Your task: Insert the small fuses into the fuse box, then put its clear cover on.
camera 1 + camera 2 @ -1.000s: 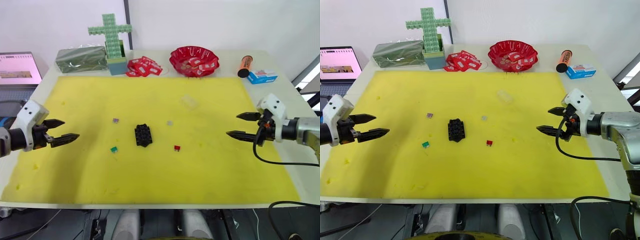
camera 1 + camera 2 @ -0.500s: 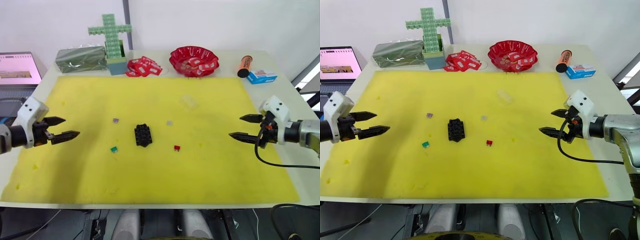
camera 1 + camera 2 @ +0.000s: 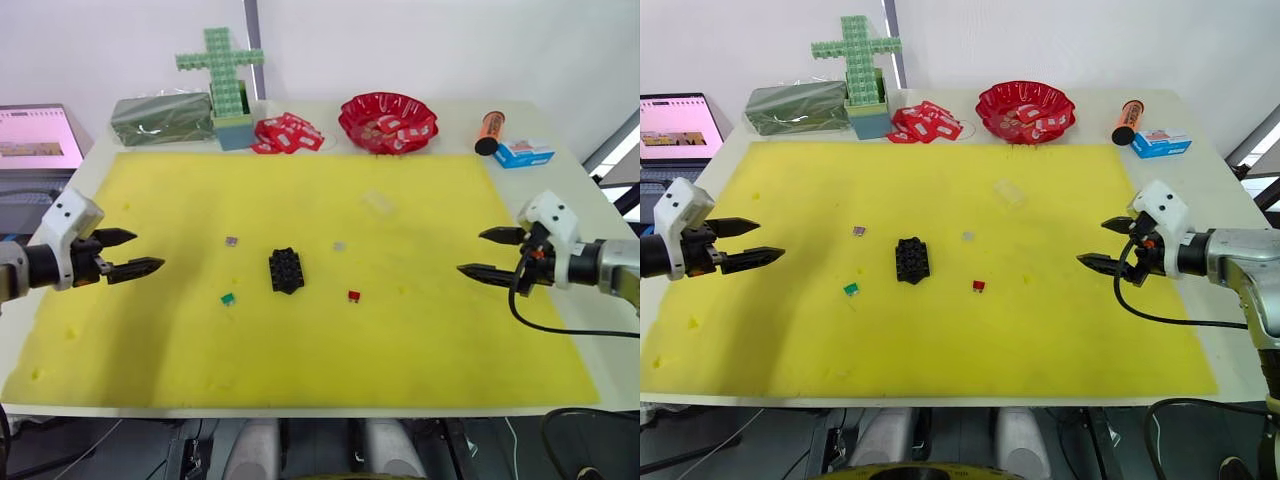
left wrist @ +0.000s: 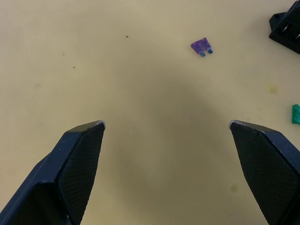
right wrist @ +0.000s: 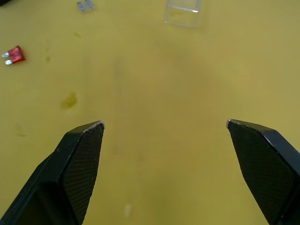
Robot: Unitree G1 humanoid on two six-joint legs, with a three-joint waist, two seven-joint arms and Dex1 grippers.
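Left gripper [image 3: 128, 253], at frame left, and right gripper [image 3: 488, 253], at frame right: both spread wide, empty, touching nothing; fuse box [image 3: 286, 270] sits centre-frame between them.

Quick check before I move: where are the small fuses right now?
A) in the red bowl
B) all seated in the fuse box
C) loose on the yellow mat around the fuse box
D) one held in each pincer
C: the purple fuse, grey fuse, green fuse and red fuse lie apart on the yellow mat around the fuse box.
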